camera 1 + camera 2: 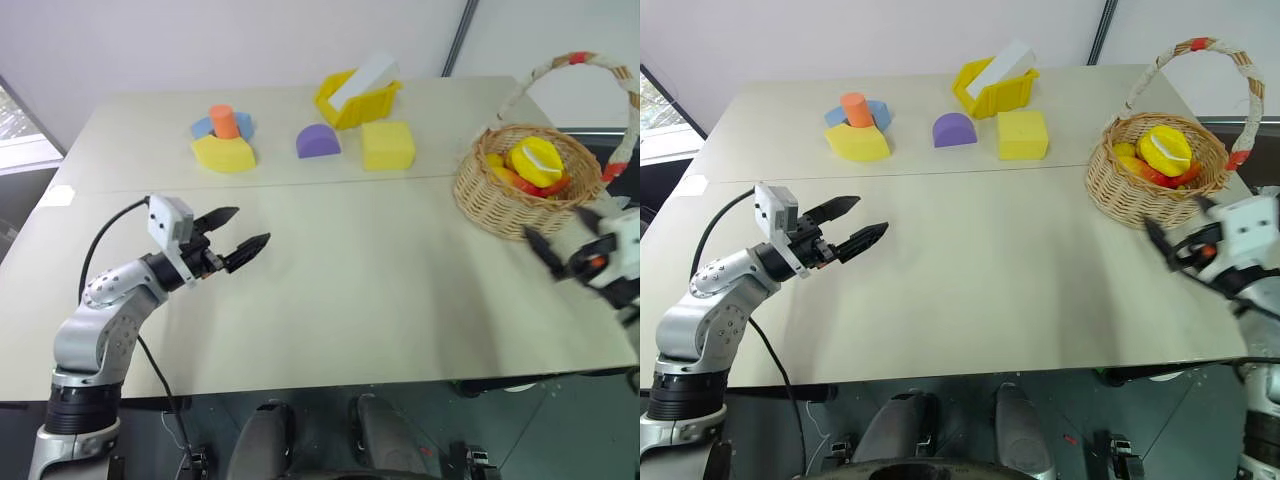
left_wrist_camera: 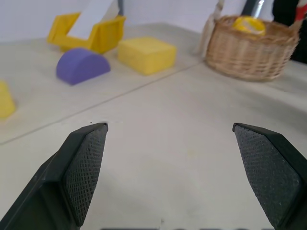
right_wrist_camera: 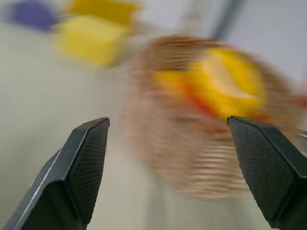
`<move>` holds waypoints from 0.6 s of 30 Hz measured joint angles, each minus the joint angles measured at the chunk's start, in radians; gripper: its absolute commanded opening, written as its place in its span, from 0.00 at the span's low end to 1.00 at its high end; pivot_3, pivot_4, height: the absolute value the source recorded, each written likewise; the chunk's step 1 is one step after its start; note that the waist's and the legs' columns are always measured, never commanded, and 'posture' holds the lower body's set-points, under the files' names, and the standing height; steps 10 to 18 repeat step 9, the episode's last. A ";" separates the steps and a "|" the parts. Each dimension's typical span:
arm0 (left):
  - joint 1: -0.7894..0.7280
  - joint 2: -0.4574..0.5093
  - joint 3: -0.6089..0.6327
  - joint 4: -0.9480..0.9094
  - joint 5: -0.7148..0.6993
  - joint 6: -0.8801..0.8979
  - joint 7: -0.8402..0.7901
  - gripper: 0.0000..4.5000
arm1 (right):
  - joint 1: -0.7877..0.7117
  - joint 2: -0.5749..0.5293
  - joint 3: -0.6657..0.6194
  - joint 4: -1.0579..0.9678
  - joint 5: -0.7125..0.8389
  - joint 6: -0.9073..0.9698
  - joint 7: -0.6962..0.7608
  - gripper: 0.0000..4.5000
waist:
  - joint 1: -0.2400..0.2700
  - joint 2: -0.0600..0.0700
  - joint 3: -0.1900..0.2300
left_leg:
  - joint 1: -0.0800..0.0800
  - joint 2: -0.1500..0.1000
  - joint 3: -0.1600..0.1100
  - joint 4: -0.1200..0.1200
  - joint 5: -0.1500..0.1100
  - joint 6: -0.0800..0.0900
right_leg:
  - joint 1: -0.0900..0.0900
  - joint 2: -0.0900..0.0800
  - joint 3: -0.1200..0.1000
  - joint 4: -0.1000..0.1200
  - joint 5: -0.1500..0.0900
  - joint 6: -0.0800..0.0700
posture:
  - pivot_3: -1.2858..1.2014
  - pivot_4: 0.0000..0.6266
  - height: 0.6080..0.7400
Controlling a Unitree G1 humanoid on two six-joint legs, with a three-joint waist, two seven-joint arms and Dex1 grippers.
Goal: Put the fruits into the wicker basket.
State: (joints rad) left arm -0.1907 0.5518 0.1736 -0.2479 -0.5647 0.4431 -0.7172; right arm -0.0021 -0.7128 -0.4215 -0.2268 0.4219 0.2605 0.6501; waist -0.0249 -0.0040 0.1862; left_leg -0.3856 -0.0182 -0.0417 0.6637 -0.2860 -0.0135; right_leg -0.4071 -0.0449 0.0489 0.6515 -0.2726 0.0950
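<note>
Resting inside the wicker basket (image 1: 520, 195): at least 3 toy fruits, among them a ridged yellow starfruit (image 1: 536, 160) on top and a red-to-yellow mango (image 1: 522, 183) tucked under it against the basket's near wall, so judged from this layout the task looks done. Basket parked at the table's (image 1: 350, 290) far right corner, its cloth-wrapped arched handle (image 1: 580, 65) upright, leaving the mouth free for drops from above. Right gripper (image 1: 1175, 240) just beside the basket's near rim, fingers spread wide and holding nothing, pointing roughly level toward the woven wall; probably placed that way after letting a fruit go. Left gripper (image 1: 232, 235) well apart from the basket, over bare tabletop, likewise released and empty, aimed toward the basket. Behind it and well left of the basket: foam shapes, namely a yellow block (image 1: 387, 145), a purple half-round (image 1: 318, 141), a yellow wedge (image 1: 223, 153) carrying an orange cylinder (image 1: 224, 121) and blue pieces (image 1: 204, 127), plus a yellow open box (image 1: 355, 100) holding a white slab (image 1: 366, 75); none of these belong in the basket.
</note>
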 measured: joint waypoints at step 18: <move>0.082 -0.003 0.013 0.019 0.051 -0.039 0.025 1.00 | -0.143 0.068 0.211 -0.006 0.015 0.025 0.061 0.91 | 0.015 -0.001 0.000 | -0.003 -0.001 -0.003 0.000 0.000 0.000 | -0.001 -0.003 -0.001 -0.002 0.000 0.000 | 0.52 0.24 1.00</move>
